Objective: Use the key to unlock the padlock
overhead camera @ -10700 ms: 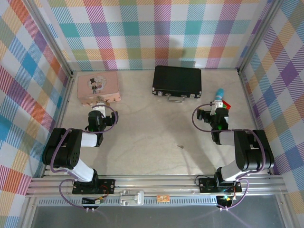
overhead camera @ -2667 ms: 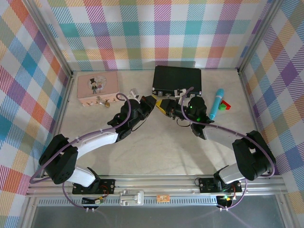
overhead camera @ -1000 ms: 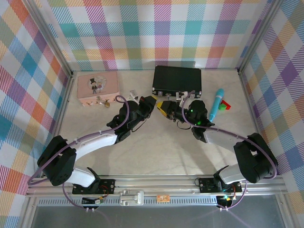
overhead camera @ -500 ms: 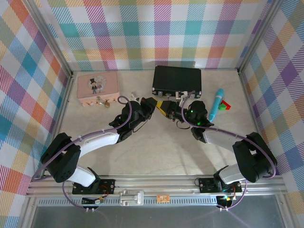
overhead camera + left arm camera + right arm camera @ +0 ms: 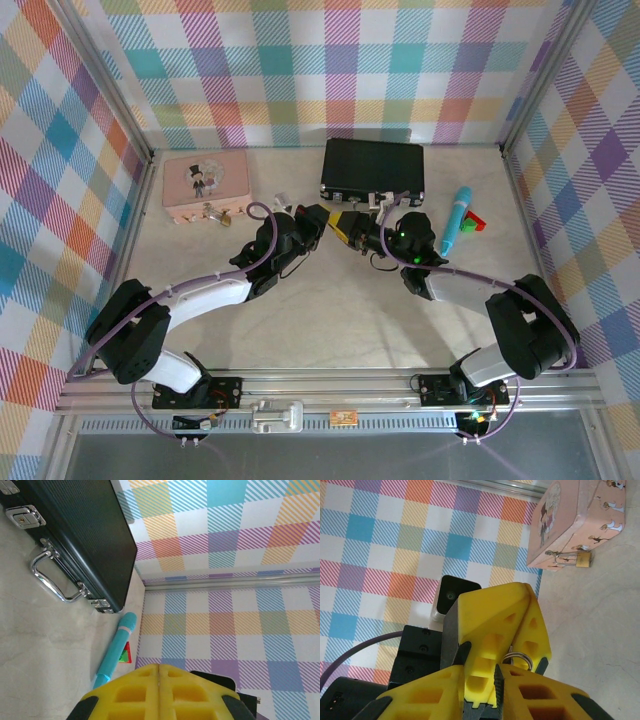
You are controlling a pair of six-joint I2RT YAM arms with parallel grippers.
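"Padlock (image 5: pixel 580 559): location and condition?"

"It hangs from the clasp of the tin (image 5: pixel 570 520), at 10 o'clock on the table. The shackle appears closed through the clasp. Not unlocked."

"Claw states?"

"My left claw (image 5: pixel 159 670) is clenched, fingers pressed flat together. My right claw (image 5: pixel 479 685) has its fingers slightly apart; whether they pinch anything I cannot tell. Both meet tip to tip mid-table, toward 12 o'clock, just in front of the case (image 5: pixel 372 170) and well apart from the padlock."

"Key?"

"Of the key (image 5: pixel 520 658) I see a small ring at my left claw's tips; the blade is hidden. I judge it is between my claws. Which one has it I cannot tell."

"Remaining steps?"

"All of the unlocking: secure the key, carry it to 10 o'clock, insert, turn, free the shackle."
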